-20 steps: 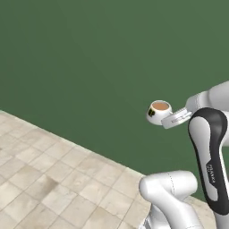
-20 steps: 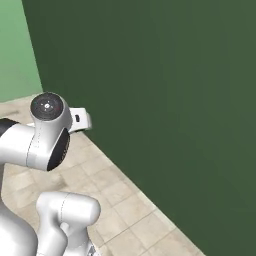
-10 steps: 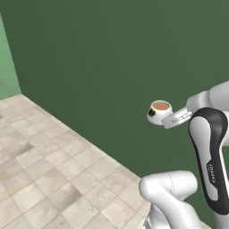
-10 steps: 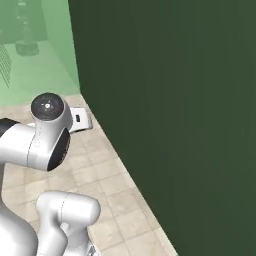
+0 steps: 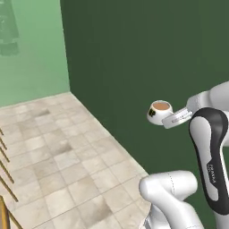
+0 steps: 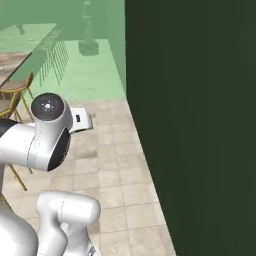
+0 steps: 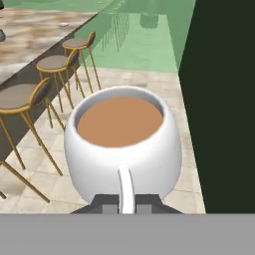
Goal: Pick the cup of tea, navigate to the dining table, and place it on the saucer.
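Two-finger gripper (image 7: 127, 205) is clamping the handle of the white rounded cup of brown tea (image 7: 122, 147). Cup is riding upright above the beige tiled floor (image 5: 58, 165), beside the dark green wall (image 5: 147, 53).

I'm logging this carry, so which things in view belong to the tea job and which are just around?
Part of the job:
- cup of tea, upright, handle pinched in the shut gripper
- dining table, off to the left
- saucer, far off on it

Just around:
- stools along the table
- dark green wall

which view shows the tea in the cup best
The hand view: the cup of tea sits close up, brown tea plain inside, gripper shut on its handle. The left base view shows it small; the right base view hides it.
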{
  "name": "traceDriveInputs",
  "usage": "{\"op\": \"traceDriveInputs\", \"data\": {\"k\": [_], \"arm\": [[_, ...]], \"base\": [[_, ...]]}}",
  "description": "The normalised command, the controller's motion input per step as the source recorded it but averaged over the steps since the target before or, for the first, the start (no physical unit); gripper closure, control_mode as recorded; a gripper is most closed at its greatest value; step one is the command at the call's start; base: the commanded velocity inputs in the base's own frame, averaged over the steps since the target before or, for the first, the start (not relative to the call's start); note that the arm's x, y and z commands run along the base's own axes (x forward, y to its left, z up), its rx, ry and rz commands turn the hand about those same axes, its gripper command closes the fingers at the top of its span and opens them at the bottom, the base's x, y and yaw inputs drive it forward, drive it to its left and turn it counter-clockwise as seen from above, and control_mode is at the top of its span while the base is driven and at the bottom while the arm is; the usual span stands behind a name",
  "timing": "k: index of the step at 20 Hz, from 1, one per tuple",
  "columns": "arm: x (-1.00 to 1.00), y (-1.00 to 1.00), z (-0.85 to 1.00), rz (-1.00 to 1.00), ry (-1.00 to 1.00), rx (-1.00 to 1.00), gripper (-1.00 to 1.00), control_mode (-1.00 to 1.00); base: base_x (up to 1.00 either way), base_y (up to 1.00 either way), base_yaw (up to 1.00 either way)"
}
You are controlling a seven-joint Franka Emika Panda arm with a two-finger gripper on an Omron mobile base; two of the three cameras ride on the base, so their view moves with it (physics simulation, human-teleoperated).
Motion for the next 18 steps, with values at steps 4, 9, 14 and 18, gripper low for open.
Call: {"op": "traceDriveInputs", "data": {"k": [4,9,14,18], "arm": [[0.0,0.0,0.0,0.0,0.0,0.0,1.0,1.0],[0.0,0.0,0.0,0.0,0.0,0.0,1.0,1.0],[0.0,0.0,0.0,0.0,0.0,0.0,1.0,1.0],[0.0,0.0,0.0,0.0,0.0,0.0,1.0,1.0]], "base": [[1.0,0.0,0.46],[1.0,-0.01,0.44],[1.0,-0.15,0.42],[1.0,-0.16,0.4]]}}
